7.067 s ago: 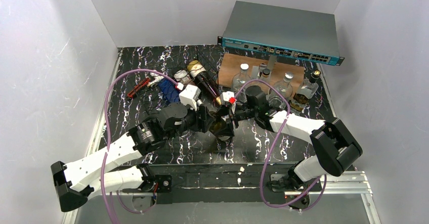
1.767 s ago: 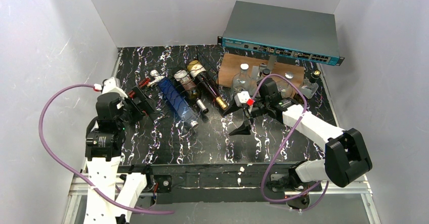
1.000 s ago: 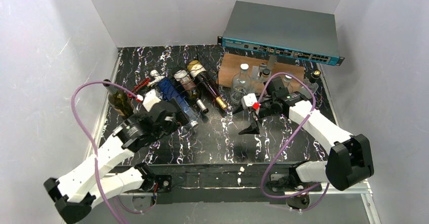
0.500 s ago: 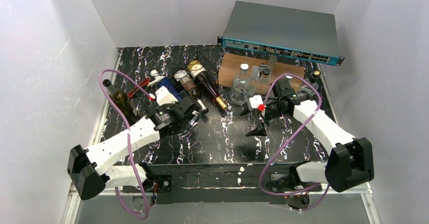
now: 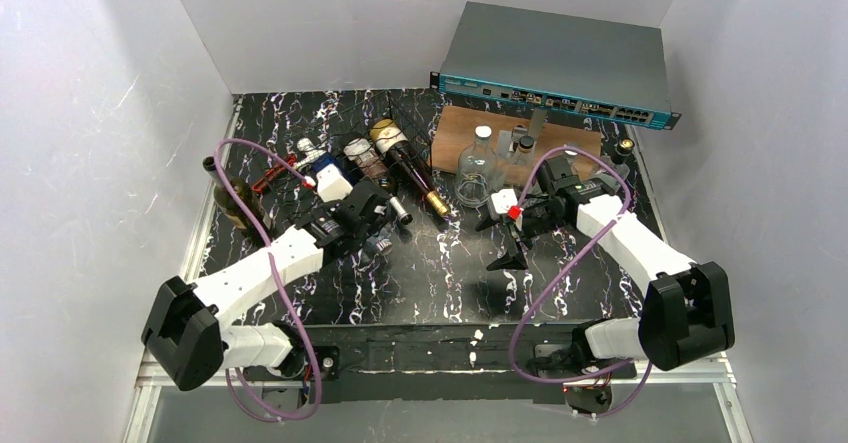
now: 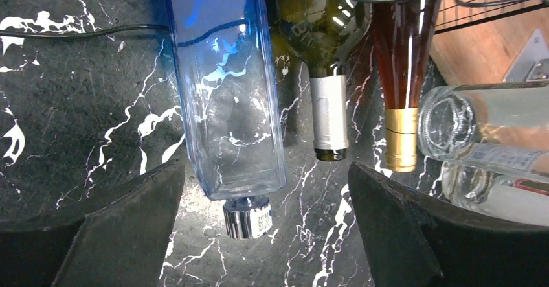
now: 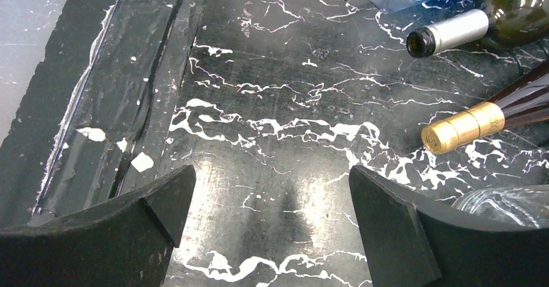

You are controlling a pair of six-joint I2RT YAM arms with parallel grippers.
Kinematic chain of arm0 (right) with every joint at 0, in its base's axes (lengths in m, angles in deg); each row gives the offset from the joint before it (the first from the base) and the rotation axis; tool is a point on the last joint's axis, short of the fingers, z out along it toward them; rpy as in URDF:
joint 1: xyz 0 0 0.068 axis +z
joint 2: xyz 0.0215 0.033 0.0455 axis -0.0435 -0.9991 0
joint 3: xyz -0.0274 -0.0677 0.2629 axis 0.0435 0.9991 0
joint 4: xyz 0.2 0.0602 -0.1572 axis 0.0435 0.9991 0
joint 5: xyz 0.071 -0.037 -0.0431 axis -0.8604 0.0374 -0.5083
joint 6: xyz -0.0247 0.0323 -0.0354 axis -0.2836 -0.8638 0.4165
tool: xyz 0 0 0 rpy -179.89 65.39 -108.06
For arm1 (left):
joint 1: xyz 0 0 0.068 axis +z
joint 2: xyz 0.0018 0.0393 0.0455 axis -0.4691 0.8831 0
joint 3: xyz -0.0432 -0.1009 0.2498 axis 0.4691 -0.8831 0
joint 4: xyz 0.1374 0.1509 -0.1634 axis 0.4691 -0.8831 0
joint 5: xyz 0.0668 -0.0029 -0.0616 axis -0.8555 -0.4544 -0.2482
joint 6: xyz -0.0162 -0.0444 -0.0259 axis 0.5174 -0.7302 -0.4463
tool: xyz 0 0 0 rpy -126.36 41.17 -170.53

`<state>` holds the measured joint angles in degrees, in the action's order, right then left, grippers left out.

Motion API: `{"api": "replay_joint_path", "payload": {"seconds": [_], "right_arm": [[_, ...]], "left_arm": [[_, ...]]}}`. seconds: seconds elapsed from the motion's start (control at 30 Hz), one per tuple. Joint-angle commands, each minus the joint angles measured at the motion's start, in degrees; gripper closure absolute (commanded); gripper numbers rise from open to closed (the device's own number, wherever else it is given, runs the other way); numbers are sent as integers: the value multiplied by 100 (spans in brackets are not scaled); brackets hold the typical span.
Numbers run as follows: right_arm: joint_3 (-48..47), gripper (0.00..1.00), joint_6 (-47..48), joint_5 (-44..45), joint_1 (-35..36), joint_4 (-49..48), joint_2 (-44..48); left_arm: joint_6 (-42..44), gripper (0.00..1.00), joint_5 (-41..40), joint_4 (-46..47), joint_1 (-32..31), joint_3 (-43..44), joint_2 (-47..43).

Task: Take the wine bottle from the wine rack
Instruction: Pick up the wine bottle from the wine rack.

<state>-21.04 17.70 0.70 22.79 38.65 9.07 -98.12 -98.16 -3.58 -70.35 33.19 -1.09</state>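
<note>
Left jaws swing back to rack (image 5: 350, 163), wide over blue bottle (image 6: 226, 105); wine bottle (image 5: 232, 203) stands left of rack; right jaws wide.

Black marbled table (image 5: 440, 283) carrying a wire rack (image 6: 78, 32), a wooden board (image 5: 455, 128), and one dark bottle (image 5: 234, 206) by its left edge.

Wine bottle (image 5: 234, 203) — left of wine rack (image 5: 352, 163)

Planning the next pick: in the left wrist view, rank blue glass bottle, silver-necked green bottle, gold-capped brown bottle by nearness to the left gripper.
1. Blue glass bottle, centre, at the left gripper.
2. Silver-necked green bottle, right.
3. Gold-capped brown bottle, farther right.
</note>
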Motion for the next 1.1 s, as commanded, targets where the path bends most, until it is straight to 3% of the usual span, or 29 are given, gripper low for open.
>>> {"api": "replay_joint_path", "payload": {"seconds": [0.0,0.63,1.07], "right_arm": [[109,2,88,6,-34,-34,-88],[268,2,-209,-9,-210,-417,-249],[320,2,-370,18,-321,-578,-313]], "left_arm": [[414,3,390,337,254,-93,259],[747,8,711,1134,761,-424,991],[873,19,710,1965,925,-919,978]]}}
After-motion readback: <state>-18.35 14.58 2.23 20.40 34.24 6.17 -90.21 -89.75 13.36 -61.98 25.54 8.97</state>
